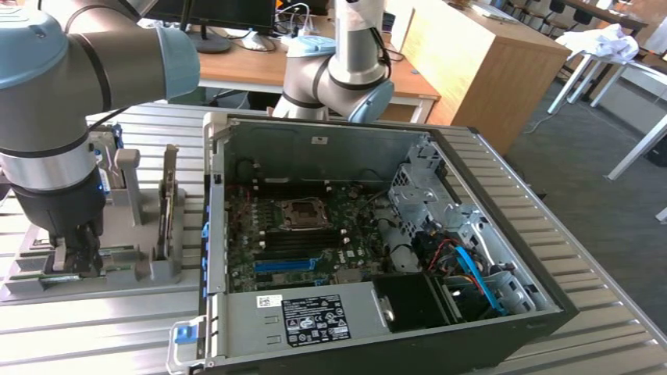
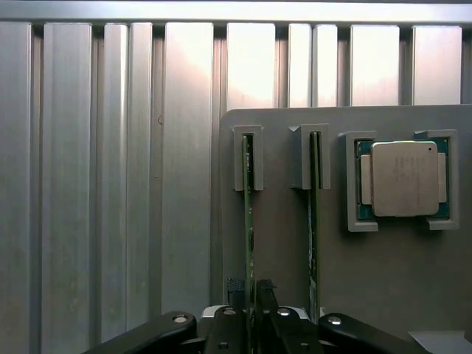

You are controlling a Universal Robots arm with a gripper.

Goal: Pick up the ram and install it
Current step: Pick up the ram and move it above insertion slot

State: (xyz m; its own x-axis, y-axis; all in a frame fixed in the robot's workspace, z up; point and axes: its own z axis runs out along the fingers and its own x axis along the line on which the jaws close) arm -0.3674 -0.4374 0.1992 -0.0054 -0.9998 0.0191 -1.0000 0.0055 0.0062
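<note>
Nearest us, the gripper (image 2: 249, 293) hangs over the grey holder (image 2: 284, 251). Its jaws are a little apart, astride the ram (image 2: 248, 199), and we cannot see them clamping it. The ram stands on edge in its slot, with a second stick (image 2: 313, 199) in the next slot and the processor (image 2: 404, 179) beyond. In the exterior view, the holder lies at nine o'clock from the open computer case (image 1: 312, 144).

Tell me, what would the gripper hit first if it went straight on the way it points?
Most likely the ram, the green stick standing on edge in the grey holder. The gripper sits right at the stick's upper edge. Whether they already touch is hard to judge.
</note>
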